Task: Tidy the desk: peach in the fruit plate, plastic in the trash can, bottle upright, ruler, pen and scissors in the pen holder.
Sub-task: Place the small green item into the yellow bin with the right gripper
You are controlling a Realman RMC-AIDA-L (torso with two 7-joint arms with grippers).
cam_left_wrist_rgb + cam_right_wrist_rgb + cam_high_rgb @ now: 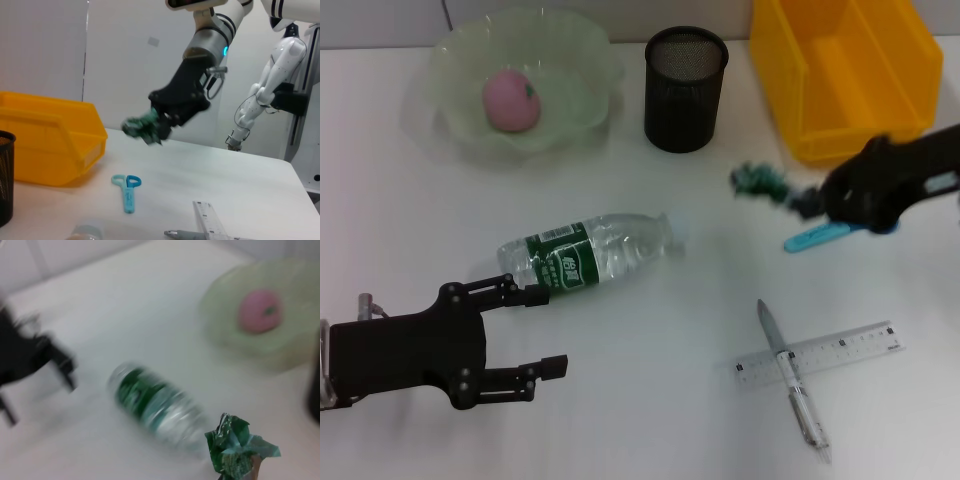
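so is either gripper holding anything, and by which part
The right gripper holds the crumpled green plastic pinched by one end, lifted off the table above the scissors. The left gripper is open and empty beside the lying bottle.

the right gripper's [159, 131] fingers are buried behind the crumpled green plastic [142, 127], so how they sit on it cannot be told, and in the right wrist view that plastic is cut by the lower edge. beyond it, the lying bottle [157, 407] and the left gripper [62, 367] smear into blur. the scissors [817, 237] are half hidden under the right arm.
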